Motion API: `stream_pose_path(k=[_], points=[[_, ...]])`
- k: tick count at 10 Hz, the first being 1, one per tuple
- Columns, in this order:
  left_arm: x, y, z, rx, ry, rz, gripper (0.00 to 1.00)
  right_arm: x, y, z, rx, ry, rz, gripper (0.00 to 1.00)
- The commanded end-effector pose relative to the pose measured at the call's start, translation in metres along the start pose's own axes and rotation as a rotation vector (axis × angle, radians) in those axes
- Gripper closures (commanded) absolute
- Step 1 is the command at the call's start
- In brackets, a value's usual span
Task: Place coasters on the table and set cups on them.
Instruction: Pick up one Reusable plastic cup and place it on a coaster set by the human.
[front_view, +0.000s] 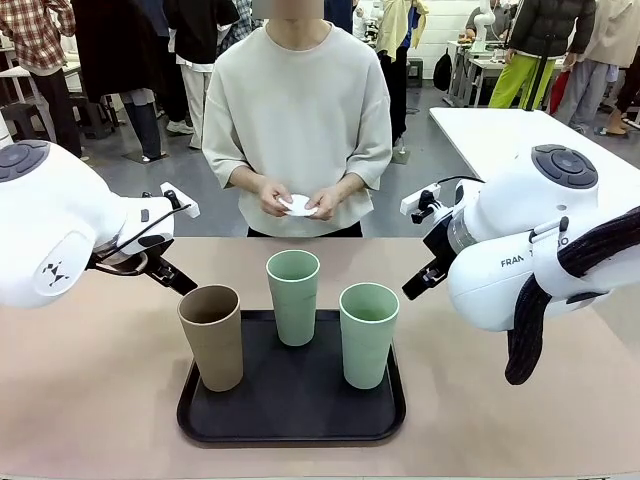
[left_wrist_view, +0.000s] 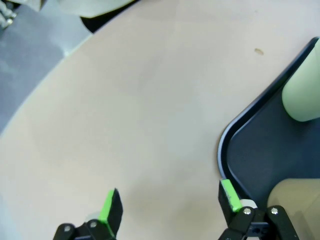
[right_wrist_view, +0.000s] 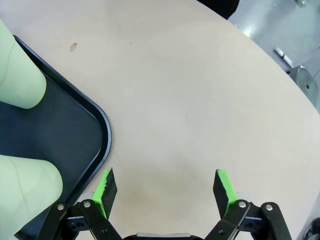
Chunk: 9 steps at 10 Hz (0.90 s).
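The left pincer (left_wrist_view: 168, 194) and right pincer (right_wrist_view: 164, 177) hung released beside the tray (front_view: 290, 432) bearing all three cups (front_view: 293, 297), as a person beyond it held the coasters (front_view: 298, 205), apparently next due on the bench (front_view: 90, 400).

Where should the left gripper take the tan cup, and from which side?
Probably the upper wall of the tan cup, coming in level from its left. It stands upright at the tray's near-left corner and widens toward the rim; mint cups stand to its right, and the open left gripper hangs on its left.
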<state>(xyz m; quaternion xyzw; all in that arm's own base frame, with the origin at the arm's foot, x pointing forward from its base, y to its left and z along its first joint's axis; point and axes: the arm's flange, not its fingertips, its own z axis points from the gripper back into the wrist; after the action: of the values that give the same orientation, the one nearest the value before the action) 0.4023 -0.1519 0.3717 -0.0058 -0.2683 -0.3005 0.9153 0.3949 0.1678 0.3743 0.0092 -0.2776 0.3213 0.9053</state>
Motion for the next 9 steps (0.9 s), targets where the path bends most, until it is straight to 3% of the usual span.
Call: stream_pose_path(k=[1, 4, 5, 7, 9], points=[[-0.004, 0.008, 0.028, 0.037, 0.006, 0.022, 0.00, 0.003, -0.002, 0.024, -0.022, 0.007, 0.014, 0.00], [-0.034, 0.035, 0.108, 0.214, 0.064, 0.052, 0.00, -0.021, -0.020, 0.096, -0.137, 0.016, -0.023, 0.00], [-0.046, 0.042, 0.125, 0.176, 0.147, 0.049, 0.00, -0.038, -0.021, 0.109, -0.118, 0.085, -0.050, 0.00], [-0.075, 0.020, 0.143, -0.051, 0.258, -0.001, 0.00, -0.078, -0.005, 0.135, -0.067, 0.198, -0.041, 0.00], [-0.097, -0.003, 0.156, -0.088, 0.254, 0.071, 0.00, -0.112, 0.019, 0.143, -0.092, 0.266, -0.047, 0.00]])
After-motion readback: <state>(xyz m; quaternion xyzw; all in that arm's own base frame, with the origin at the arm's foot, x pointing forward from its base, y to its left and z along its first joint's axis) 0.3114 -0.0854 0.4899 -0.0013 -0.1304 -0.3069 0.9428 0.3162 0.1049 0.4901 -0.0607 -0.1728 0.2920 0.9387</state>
